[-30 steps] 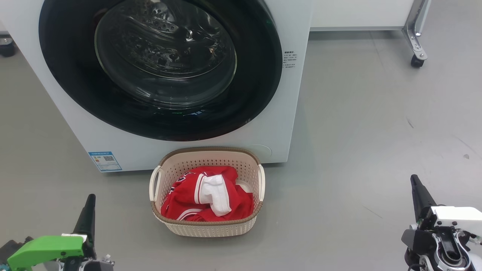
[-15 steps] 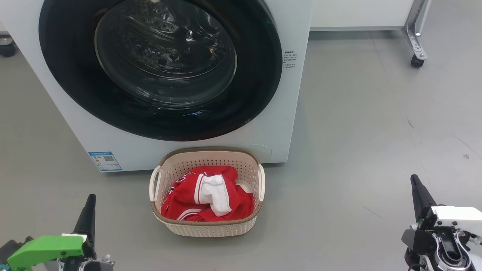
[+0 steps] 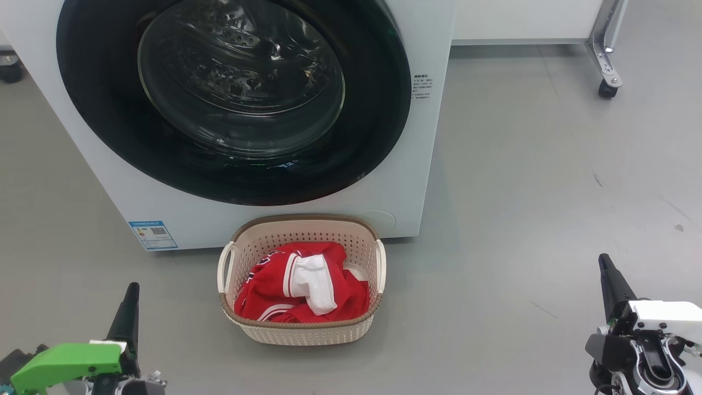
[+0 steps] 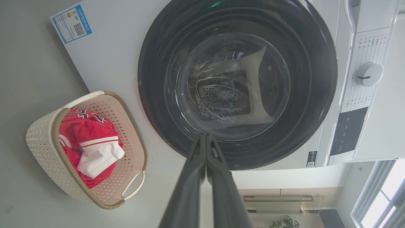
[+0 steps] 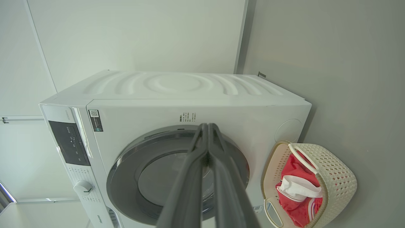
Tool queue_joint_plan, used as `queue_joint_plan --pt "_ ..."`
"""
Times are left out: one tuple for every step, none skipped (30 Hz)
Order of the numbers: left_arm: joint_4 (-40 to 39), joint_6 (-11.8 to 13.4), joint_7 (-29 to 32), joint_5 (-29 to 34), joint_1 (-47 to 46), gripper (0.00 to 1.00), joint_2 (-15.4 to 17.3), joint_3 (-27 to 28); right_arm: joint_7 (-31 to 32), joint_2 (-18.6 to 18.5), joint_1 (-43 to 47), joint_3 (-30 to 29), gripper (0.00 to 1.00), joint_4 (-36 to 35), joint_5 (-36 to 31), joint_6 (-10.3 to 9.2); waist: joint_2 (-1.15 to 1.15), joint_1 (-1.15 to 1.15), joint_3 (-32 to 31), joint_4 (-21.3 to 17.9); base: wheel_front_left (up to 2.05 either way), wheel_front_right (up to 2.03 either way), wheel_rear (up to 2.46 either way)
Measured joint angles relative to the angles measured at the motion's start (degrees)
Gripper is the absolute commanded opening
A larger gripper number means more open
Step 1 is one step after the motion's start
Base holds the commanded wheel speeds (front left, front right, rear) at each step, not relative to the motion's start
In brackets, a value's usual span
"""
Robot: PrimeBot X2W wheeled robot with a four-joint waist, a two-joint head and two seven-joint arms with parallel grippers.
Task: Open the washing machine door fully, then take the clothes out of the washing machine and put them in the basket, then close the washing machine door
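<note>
In the head view the washing machine [image 3: 137, 203] takes up the upper left and centre of the frame, and its door [image 3: 378, 109] looks shut flat against the white front. The basket [image 3: 307, 334] stands on the floor at lower centre, just in front of the machine, with the clothes [image 3: 274, 285] heaped inside it. The left gripper [image 3: 131, 296] is at the lower left and the right gripper [image 3: 605, 267] at the lower right. Both have their fingers pressed together on nothing and sit well apart from the basket. In the left wrist view the closed fingers rise from the bottom centre toward the lower rim of the door, and no red cloth can be seen through its glass. The basket lies at the left of the frame, with the red and white bundle inside it. In the right wrist view the pinched fingers point at the top of the door, and the basket sits at the lower right beside the machine's front. The clothes are likely soft, light and limp, and would be easiest to pinch at the raised white fold on top. The door is likely stiff on its hinge with a slick glossy rim, so its outer edge seems the place to hold. Compared with a second ago in the head view, the door, basket, clothes and both grippers sit where they were, and the job does not look finished.
</note>
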Motion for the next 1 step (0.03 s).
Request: queue_joint_plan --pt "0.00 0.00 0.00 0.00 0.00 0.00 0.00 0.00 0.00 0.00 0.00 0.00 0.00 0.00 0.00 0.00 0.00 0.00 0.00 0.00 0.00 0.00 0.00"
